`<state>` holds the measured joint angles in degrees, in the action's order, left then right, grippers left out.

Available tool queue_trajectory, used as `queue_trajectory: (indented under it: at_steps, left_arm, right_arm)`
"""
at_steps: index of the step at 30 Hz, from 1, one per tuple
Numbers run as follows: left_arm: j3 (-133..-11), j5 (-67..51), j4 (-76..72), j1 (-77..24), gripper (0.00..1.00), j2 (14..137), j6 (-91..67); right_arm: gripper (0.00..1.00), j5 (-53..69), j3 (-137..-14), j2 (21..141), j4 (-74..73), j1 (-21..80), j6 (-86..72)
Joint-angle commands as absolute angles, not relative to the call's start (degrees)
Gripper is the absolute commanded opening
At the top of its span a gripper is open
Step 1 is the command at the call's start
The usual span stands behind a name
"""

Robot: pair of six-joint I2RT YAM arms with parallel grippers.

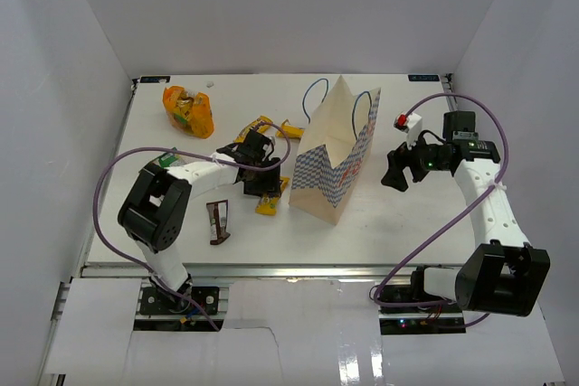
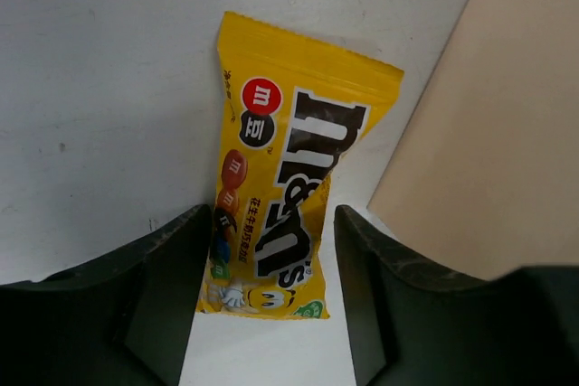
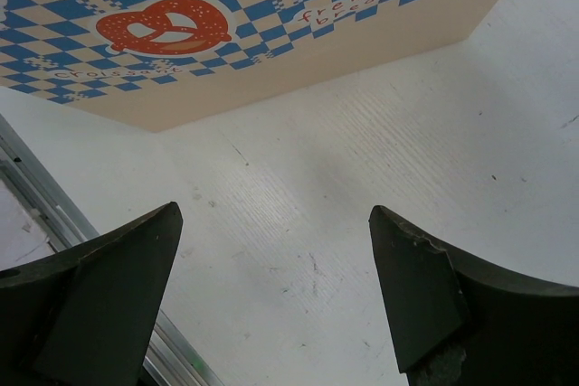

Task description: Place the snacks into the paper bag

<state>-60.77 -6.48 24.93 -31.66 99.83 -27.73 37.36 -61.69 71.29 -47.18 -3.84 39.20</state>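
Note:
The paper bag (image 1: 335,164) stands upright mid-table, tan with a blue-and-white checkered lower part. My left gripper (image 1: 261,187) is open just left of the bag, and its fingers straddle the near end of a yellow candy pack (image 2: 280,187) lying flat on the table; the pack also shows in the top view (image 1: 270,205). The bag's tan side (image 2: 493,124) is at the right of the left wrist view. My right gripper (image 1: 396,171) is open and empty, right of the bag. In the right wrist view it (image 3: 276,214) hovers over bare table facing the bag's checkered part (image 3: 226,24).
More yellow packs (image 1: 271,126) lie behind the left gripper. A crinkly orange bag (image 1: 188,110) sits at the back left, a dark brown bar (image 1: 218,221) at the front left, a green packet (image 1: 167,160) by the left arm. A small red-and-white part sits on the right gripper's wrist mount.

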Motion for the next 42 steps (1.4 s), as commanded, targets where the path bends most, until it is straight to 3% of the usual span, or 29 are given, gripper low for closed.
queue_trajectory:
  at_steps: [1,7,12,19,25,33,42]
  left_arm:
    - [-63.28,-3.25,25.13,-32.43,0.63,100.80,-25.40]
    - [-60.05,1.21,25.93,-33.66,0.47,97.83,-25.66]
    - [-55.11,1.67,26.02,-33.66,0.33,87.56,-27.77]
    - [-54.49,0.09,23.74,-33.66,0.31,69.89,-30.23]
    - [-61.86,-9.83,14.53,-33.66,0.30,61.53,-28.66]
    - [-78.98,-19.33,7.65,-35.23,0.30,71.18,-28.74]
    - [-94.03,-12.23,8.35,-41.74,0.30,87.44,-22.15]
  right_arm:
    - [0.90,39.46,-64.86,71.45,-47.81,-4.48,39.55]
    - [0.90,40.16,-65.30,71.89,-47.55,-5.27,39.46]
    - [0.90,40.52,-66.00,71.81,-47.55,-5.54,39.29]
    - [0.90,41.57,-67.41,71.37,-47.46,-5.89,39.20]
    - [0.90,42.80,-68.64,71.37,-47.20,-5.98,39.20]
    - [0.90,43.86,-68.47,70.75,-46.93,-5.98,38.76]
    - [0.90,44.38,-67.41,68.73,-46.93,-6.06,38.67]
